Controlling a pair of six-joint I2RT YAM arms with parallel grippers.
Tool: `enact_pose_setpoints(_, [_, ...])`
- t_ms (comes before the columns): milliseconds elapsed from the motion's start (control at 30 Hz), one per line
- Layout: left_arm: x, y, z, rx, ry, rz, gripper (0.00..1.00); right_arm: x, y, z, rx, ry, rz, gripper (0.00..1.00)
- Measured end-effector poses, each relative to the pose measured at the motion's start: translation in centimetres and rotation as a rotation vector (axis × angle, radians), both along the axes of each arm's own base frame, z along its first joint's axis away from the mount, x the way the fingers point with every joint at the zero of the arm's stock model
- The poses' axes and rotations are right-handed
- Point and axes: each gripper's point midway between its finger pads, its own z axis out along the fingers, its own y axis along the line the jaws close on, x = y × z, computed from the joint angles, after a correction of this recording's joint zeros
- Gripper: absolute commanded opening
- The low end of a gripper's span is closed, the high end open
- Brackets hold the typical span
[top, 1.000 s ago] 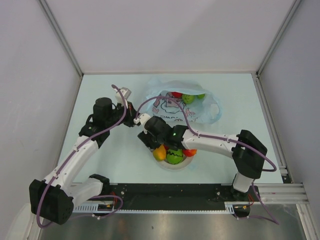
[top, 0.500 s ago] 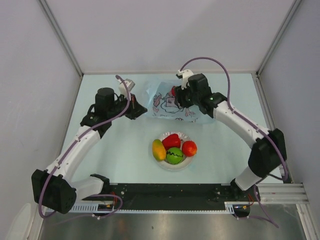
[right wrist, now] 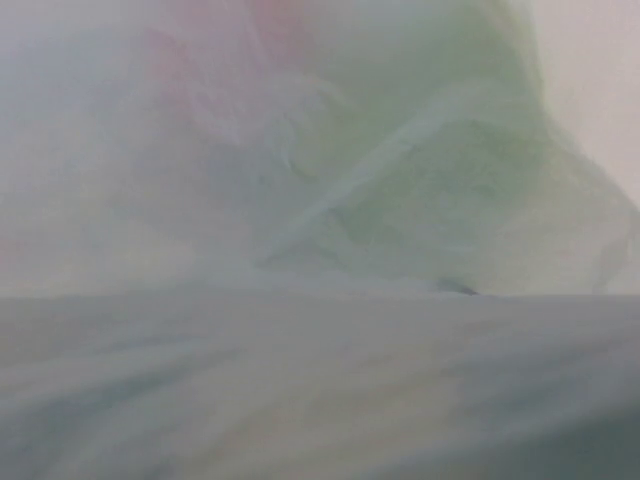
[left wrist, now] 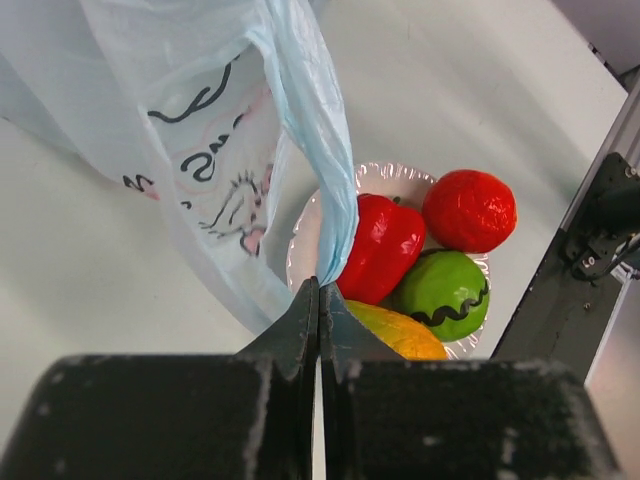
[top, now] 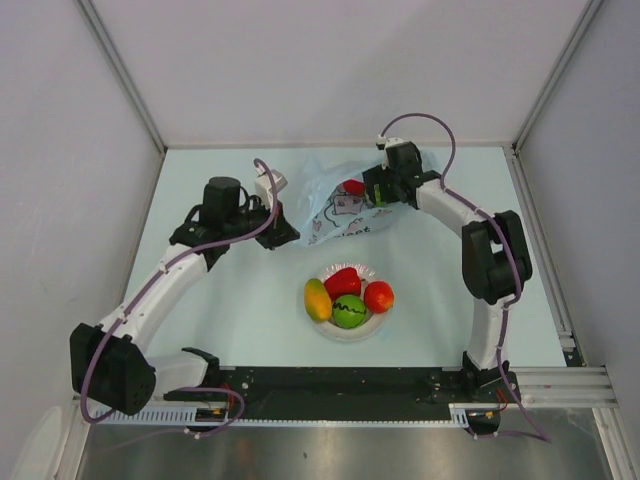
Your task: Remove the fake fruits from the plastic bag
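- Presently at the far centre of the table: plastic bag, light blue, translucent, crumpled, cartoon print in pink and dark lines
- left end effector: clenched on a fold of the bag's edge, fingers pressed together, film drawn up from between the tips
- right end effector: at the far side of the bag, tip among the film; released or clenched, cannot tell
- right wrist view: filled with blurred bag film, greenish and pinkish patches behind it, nothing sharper
- inside the bag: red fruit, just beside the right end effector; a green patch against that end effector, too small to identify
- out of the bag: four fake fruits on a white round plate, near the front centre of the table, apart from the bag
- plate contents, clustered and touching: yellow-orange oblong fruit, red pepper-shaped fruit, red round fruit, green fruit with dark wavy line
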Motion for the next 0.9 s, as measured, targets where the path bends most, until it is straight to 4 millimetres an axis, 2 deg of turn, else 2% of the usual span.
enact_pose_setpoints(100, [-0.2,0.1,-0.3,0.016,-0.003,-0.015,0.0,2.3,-0.1,0.5,0.01,-0.037,-0.019,1.0])
enact_pose_setpoints(167, [-0.2,0.1,-0.4,0.024,-0.011,-0.021,0.0,3.7,-0.1,0.1,0.018,-0.049,-0.025,1.0])
enact_pose_setpoints(267, [-0.2,0.2,-0.7,0.033,-0.01,-0.026,0.0,5.3,0.4,-1.6,0.033,-0.041,-0.014,0.97])
enact_pose_setpoints(333, [-0.2,0.2,-0.9,0.04,-0.008,-0.03,0.0,6.4,0.6,-3.1,0.032,-0.032,-0.006,0.9])
enact_pose_setpoints(367, [-0.2,0.1,-1.0,0.042,-0.003,-0.031,0.0,6.8,0.6,-4.0,0.025,-0.028,-0.001,0.85])
enact_pose_setpoints(433, [-0.2,0.1,-1.3,0.045,0.003,-0.03,0.0,7.6,0.7,-5.4,0.012,-0.028,0.004,0.63])
enact_pose_setpoints(467, [-0.1,0.1,-1.4,0.047,0.005,-0.029,0.0,8.0,0.8,-5.8,0.003,-0.031,0.011,0.51])
enact_pose_setpoints(500, [-0.1,0.1,-1.5,0.049,0.008,-0.028,0.01,8.5,0.9,-5.9,0.0,-0.046,0.015,0.32])
enact_pose_setpoints(600, [0.1,0.2,-1.8,0.055,0.013,-0.022,0.01,9.9,1.6,-4.6,0.006,-0.092,0.049,0.14])
enact_pose_setpoints(733, [0.3,0.3,-1.9,0.063,0.013,-0.011,0.0,10.2,2.6,-2.8,0.03,-0.124,0.104,0.13])
enact_pose_setpoints(800, [0.3,0.3,-1.9,0.065,0.012,-0.009,0.0,9.4,3.0,-1.8,0.05,-0.117,0.135,0.13])
enact_pose_setpoints(900, [0.5,0.3,-1.8,0.065,0.005,-0.004,0.0,6.8,3.3,0.6,0.085,-0.105,0.177,0.1])
